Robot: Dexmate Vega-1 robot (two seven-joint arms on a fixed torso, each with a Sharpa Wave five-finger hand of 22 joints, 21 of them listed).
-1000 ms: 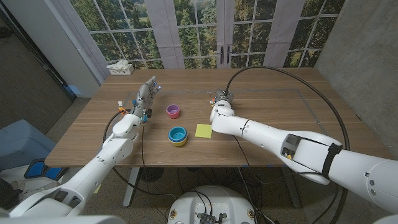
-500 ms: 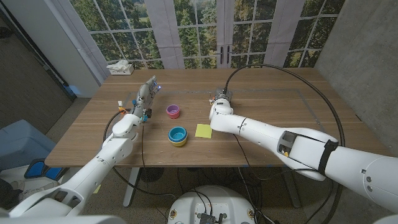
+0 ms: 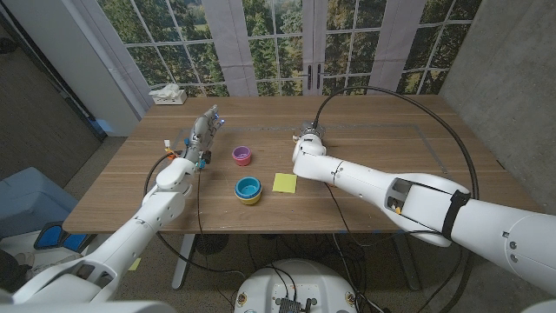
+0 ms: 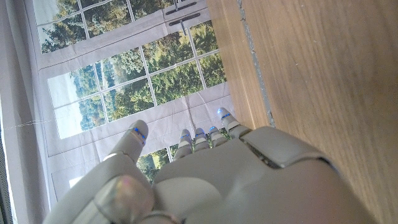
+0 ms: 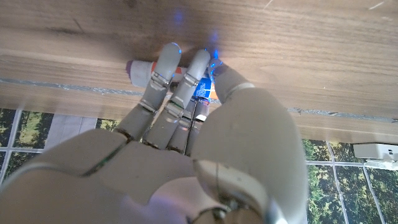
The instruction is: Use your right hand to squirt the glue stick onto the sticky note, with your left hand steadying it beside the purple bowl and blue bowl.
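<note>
Right hand (image 5: 186, 143) fingers (image 5: 163, 71) grasp one glue stick (image 5: 138, 70); left hand (image 3: 201, 135) fingers released; bowls, one sticky note (image 3: 284, 183) on worktop (image 3: 382, 165).

Bowls, one note (image 3: 284, 183), perhaps one glue stick (image 5: 142, 70).

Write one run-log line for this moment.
right hand: fingers closing around glue stick | left hand: open, off sticky note | glue: none yet
</note>
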